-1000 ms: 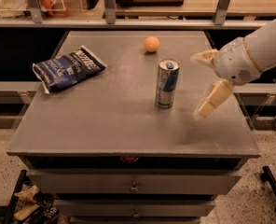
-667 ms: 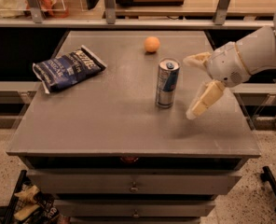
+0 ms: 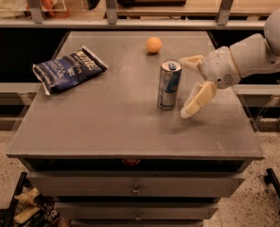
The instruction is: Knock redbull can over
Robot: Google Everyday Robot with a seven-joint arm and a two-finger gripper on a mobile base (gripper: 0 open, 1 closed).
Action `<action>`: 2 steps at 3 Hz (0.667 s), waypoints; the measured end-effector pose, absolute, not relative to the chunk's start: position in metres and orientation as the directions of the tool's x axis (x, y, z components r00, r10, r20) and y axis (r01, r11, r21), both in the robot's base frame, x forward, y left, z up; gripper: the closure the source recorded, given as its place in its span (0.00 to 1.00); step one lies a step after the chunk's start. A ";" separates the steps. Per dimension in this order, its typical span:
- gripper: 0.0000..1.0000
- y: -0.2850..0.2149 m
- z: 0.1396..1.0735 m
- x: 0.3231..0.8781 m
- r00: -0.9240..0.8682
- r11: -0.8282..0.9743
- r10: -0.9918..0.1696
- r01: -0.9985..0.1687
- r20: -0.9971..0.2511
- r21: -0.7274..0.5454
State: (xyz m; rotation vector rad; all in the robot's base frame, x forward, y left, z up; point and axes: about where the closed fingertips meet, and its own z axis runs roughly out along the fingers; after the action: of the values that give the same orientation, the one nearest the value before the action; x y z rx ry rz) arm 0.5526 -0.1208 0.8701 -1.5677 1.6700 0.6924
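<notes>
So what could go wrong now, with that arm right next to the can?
The open gripper sits just beside the upright redbull can. Its lower finger hangs near the can's base, so a push there might slide the can rather than tip it. Once down, the can could roll across the table toward the chip bag.

Dim, warm light here, falling from above. The grey table (image 3: 107, 126) takes an even, dull sheen with no hard glare. The redbull can (image 3: 170, 84) catches a pale highlight on its silver top and drops only a faint shadow. The gripper (image 3: 184, 86), spread wide just right of the can, glows cream, with a soft smudge of shadow beneath it. The chip bag (image 3: 69, 69) glints faintly. Behind the table and under its front lip, deep black. Everything looks soft and grainy, and the drawer fronts (image 3: 135, 188) are murky.
</notes>
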 end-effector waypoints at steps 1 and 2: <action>0.00 -0.107 0.875 0.552 0.026 0.082 -0.553 -0.993 -0.832 -0.086; 0.00 -0.093 0.881 0.549 0.041 0.054 -0.526 -0.995 -0.850 -0.081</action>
State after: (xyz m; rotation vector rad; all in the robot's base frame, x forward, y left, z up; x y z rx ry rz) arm 0.5486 -0.0930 0.8806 -1.5688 1.5822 0.7922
